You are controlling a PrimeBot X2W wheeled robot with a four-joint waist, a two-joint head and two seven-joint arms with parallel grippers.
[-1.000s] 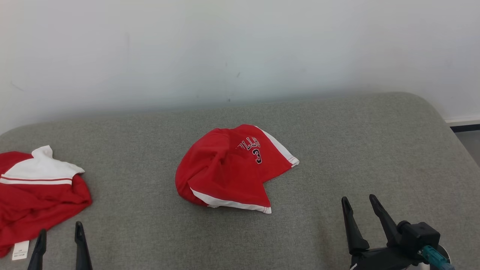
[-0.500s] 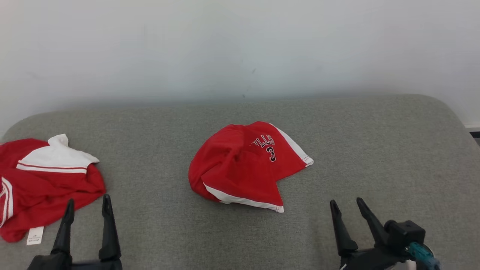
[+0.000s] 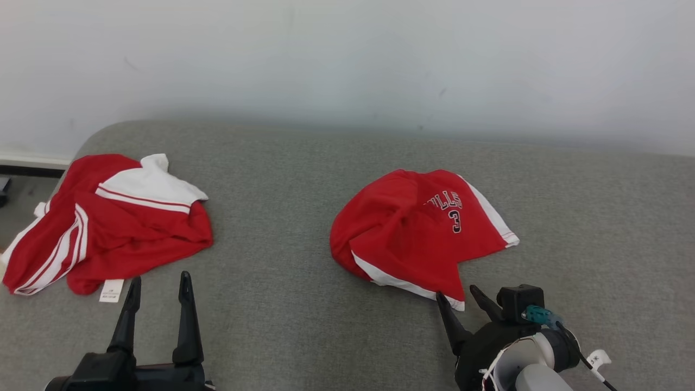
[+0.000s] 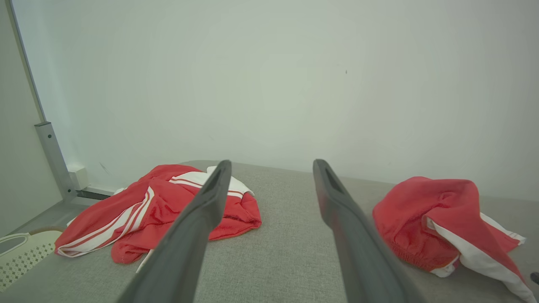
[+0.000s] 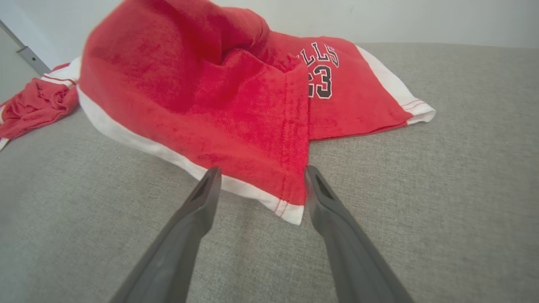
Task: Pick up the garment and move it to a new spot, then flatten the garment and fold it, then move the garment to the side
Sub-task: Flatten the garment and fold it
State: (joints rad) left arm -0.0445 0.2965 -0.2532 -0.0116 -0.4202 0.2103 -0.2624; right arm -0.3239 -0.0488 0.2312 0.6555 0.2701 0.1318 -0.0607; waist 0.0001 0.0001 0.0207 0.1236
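On the grey cushion (image 3: pixel 282 336), right of centre in the head view: red basketball shorts (image 3: pixel 423 228), the task's garment. They lie bunched, with the lettering and number face up and a white side stripe toward the right of frame.
near corner: the white-trimmed hem corner (image 5: pixel 294 212) points at the bottom of the frame and lies flat on the fabric.
right gripper (image 3: pixel 456 293): fingers spread wide, holding nothing. The tips sit on either side of that hem corner and very near it. Whether they touch it, I cannot tell.
left gripper (image 3: pixel 160 277): also wide open and empty, at the lower left of the head view. It is well apart from the shorts and near the paper tag (image 3: pixel 111 290) of a striped red-and-white garment (image 3: pixel 119 228).
step in hand (my reading): the first grasp, before the lift.
doing it well: push the tips a little past the white trim so both layers sit between the fingers, keeping low to the cushion. Close fully before raising, since a pinch on the trim alone will likely slip.
edges: the wall (image 3: pixel 347 60) runs along the top of the cushion. The cushion's left end rounds off at upper left, with floor beyond. A perforated basket (image 4: pixel 17 252) shows at the lower left of the left wrist view.
open room: bare cushion between the two garments and to the right of the shorts. Either looks roomy enough for spreading them flat.
caution: keep clear of the striped garment.
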